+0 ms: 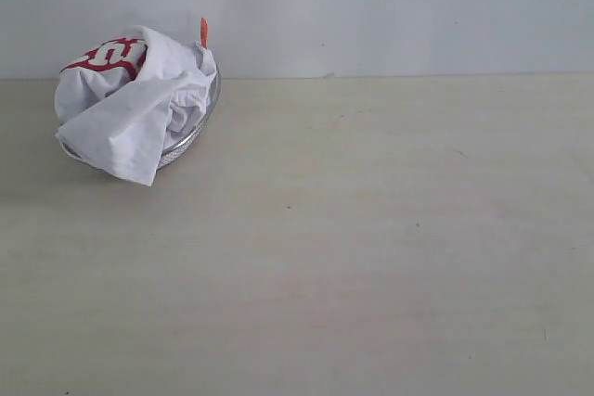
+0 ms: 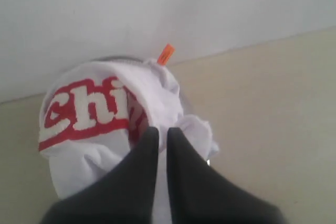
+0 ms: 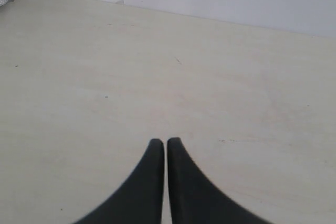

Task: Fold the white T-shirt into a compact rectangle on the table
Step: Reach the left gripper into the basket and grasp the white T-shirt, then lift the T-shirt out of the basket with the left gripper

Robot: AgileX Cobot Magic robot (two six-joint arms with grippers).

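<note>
**Shirt bunched in basket, both grippers closed**

At the far left of the counter, close to the wall, I see the shirt crumpled into a wire basket. It fills the basket, and one fold hangs out over the near rim. Part of the red lettering shows on top, and the orange tag sticks up at the back edge. My left gripper points at the bundle. Its fingers are drawn almost together, with only a thin slit between them, and I see nothing held. Further right, my right gripper hangs over bare counter. Its fingers are pressed together and empty, well apart from the basket.
</note>
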